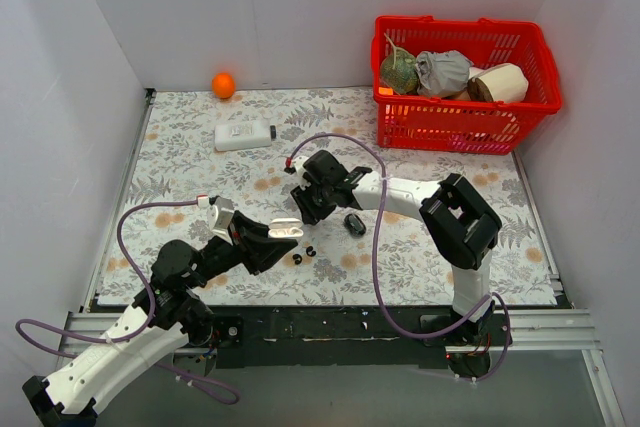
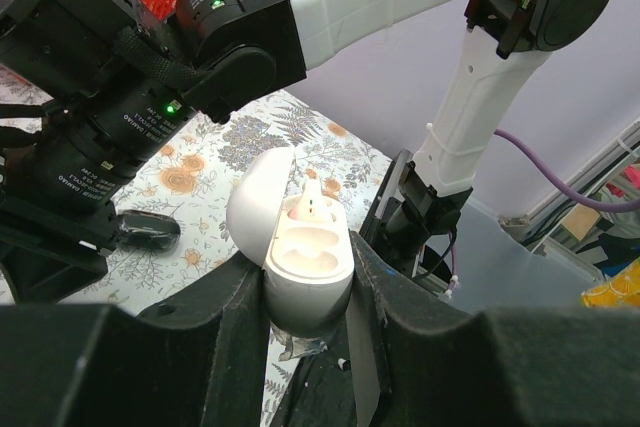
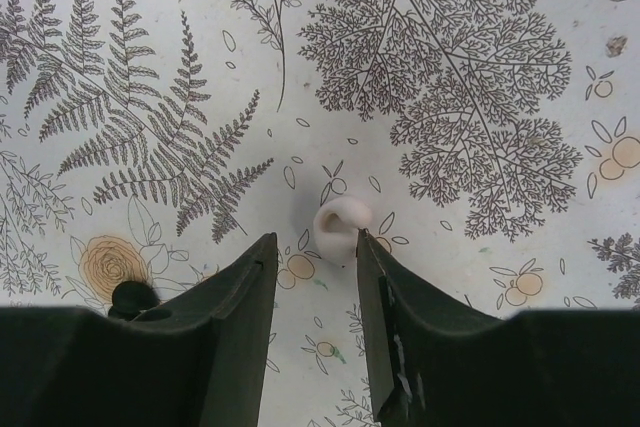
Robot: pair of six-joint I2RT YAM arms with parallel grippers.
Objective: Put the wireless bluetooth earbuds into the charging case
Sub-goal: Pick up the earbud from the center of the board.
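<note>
Holding the open charging case (image 2: 300, 247) clamped in my left pincer (image 2: 305, 297), right pincer (image 3: 314, 247) spread over the table (image 1: 180, 157), where a small white earbud lies beneath it: likely featherlight, slick, best pinched across its middle.

Top view high above floral tabletop (image 1: 190, 162), both wrist views close, sharing it

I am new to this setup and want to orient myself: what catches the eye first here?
The bright red basket in the far right corner stands out most. Next is the open white charging case clamped in the left gripper near the middle, with the right gripper close beside it.
</note>
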